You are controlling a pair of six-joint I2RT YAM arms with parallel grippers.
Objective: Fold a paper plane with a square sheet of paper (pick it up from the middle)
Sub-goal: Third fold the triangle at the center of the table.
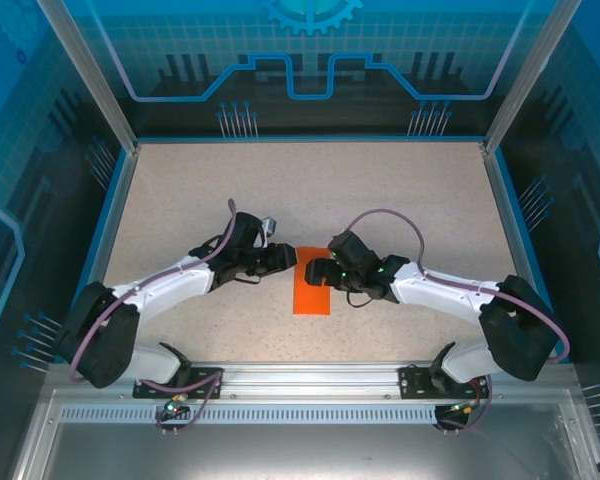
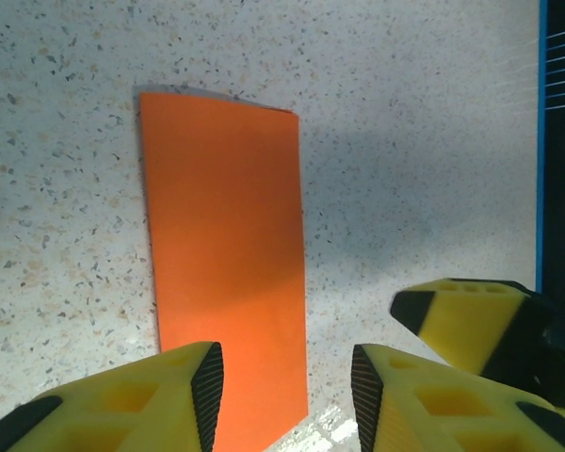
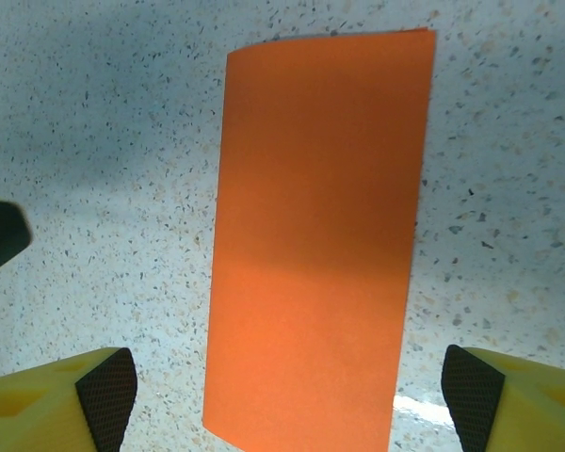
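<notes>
The square sheet of paper is bright orange and lies flat on the table as a folded narrow rectangle between the two grippers. My left gripper hovers at the sheet's left side, open partway. In the left wrist view the paper runs under the left finger, and nothing is pinched in the left gripper. My right gripper stands open wide at the sheet's right side. In the right wrist view the paper lies between the spread fingers of the right gripper, which do not touch it.
The speckled tabletop has free room behind and to both sides of the paper. A blue rim borders it, and a metal rail with the arm bases runs along the near edge.
</notes>
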